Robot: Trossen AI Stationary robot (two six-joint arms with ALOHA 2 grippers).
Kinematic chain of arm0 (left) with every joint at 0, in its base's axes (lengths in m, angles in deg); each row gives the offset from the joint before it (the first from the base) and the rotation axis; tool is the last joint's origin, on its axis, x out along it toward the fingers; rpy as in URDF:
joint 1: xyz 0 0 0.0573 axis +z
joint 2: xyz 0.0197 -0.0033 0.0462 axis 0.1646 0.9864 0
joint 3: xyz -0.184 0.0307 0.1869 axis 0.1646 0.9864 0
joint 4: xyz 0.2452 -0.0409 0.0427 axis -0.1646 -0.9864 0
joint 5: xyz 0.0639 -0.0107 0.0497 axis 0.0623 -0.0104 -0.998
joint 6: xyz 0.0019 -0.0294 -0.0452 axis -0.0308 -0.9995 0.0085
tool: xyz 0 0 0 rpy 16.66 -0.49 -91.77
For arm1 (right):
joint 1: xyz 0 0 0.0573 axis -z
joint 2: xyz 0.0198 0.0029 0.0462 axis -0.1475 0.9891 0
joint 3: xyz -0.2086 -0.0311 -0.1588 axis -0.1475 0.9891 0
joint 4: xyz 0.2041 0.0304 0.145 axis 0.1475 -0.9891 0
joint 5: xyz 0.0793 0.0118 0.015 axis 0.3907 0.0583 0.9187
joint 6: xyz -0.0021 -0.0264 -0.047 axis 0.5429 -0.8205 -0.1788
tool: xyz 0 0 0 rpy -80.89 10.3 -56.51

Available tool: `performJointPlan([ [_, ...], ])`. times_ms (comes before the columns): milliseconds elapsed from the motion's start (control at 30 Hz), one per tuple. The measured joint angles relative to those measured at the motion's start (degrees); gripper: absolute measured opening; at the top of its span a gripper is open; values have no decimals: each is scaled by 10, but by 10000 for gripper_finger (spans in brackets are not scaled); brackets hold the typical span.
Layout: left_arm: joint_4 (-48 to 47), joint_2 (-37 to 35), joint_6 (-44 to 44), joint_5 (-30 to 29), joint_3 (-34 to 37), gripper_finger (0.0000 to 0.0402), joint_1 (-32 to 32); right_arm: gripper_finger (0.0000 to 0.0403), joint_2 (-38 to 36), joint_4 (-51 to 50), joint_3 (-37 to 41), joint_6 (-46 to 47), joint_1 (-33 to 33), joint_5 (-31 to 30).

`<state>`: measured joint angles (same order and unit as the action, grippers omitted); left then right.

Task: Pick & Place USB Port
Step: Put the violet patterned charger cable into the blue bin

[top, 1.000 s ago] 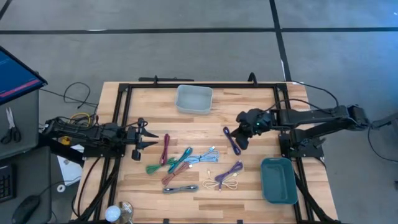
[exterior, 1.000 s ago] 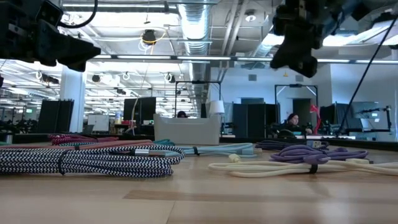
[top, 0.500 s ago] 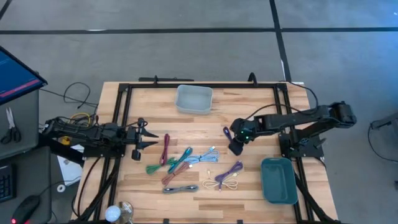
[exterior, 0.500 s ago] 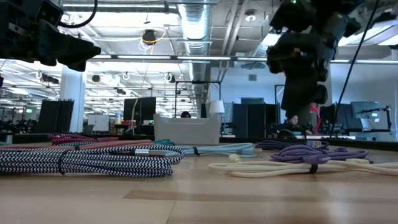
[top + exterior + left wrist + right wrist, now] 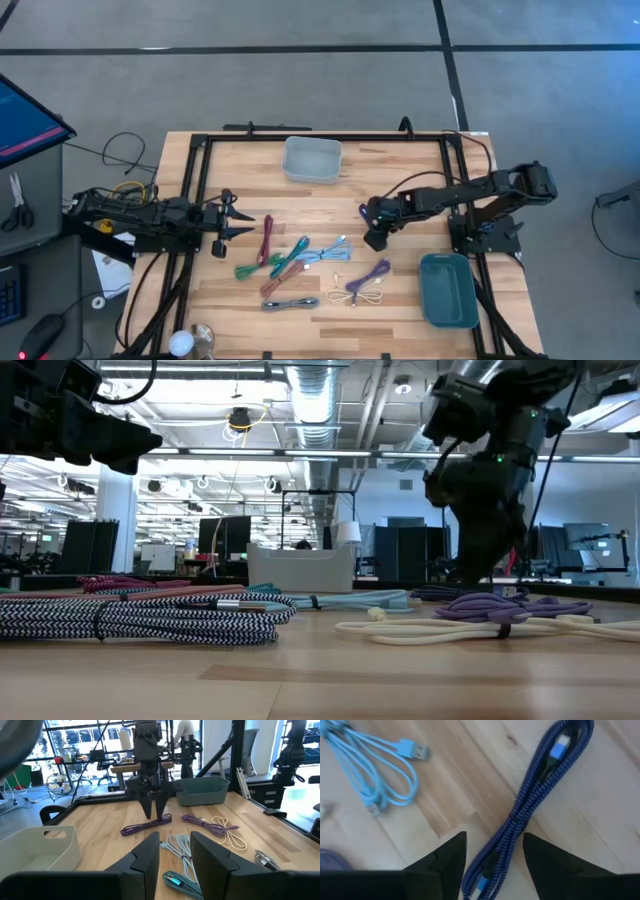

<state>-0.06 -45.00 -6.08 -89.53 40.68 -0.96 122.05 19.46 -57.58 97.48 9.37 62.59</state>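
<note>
The right gripper (image 5: pixel 492 852), jaws spread, straddles the braided blue-purple cable bundle (image 5: pixel 530 810) lying on the wood table between the grey bin (image 5: pixel 312 159) and the teal bin (image 5: pixel 448 291). It should close centred over all strands. The left gripper (image 5: pixel 238 222), part-open and empty, waits far from the bundle.

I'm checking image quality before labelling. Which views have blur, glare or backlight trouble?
Low view: bright ceiling lights silhouette the right gripper; the nearest tabletop is soft. Right wrist view: its fingers blur, the blue braided cable stays clear. High view: evenly lit.
</note>
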Motion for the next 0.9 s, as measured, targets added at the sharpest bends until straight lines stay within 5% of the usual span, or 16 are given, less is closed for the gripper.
performJointPlan([
  [433, 2, 5, 0, 0, 0, 110, 0, 143, 58, 10, -2, -21, 0, -6],
  [767, 1, 5, 0, 0, 0, 110, 0, 16, 41, 22, 0, -50, 0, -13],
  [900, 2, 5, 0, 0, 0, 110, 0, 21, 42, 24, 0, -52, 6, -12],
])
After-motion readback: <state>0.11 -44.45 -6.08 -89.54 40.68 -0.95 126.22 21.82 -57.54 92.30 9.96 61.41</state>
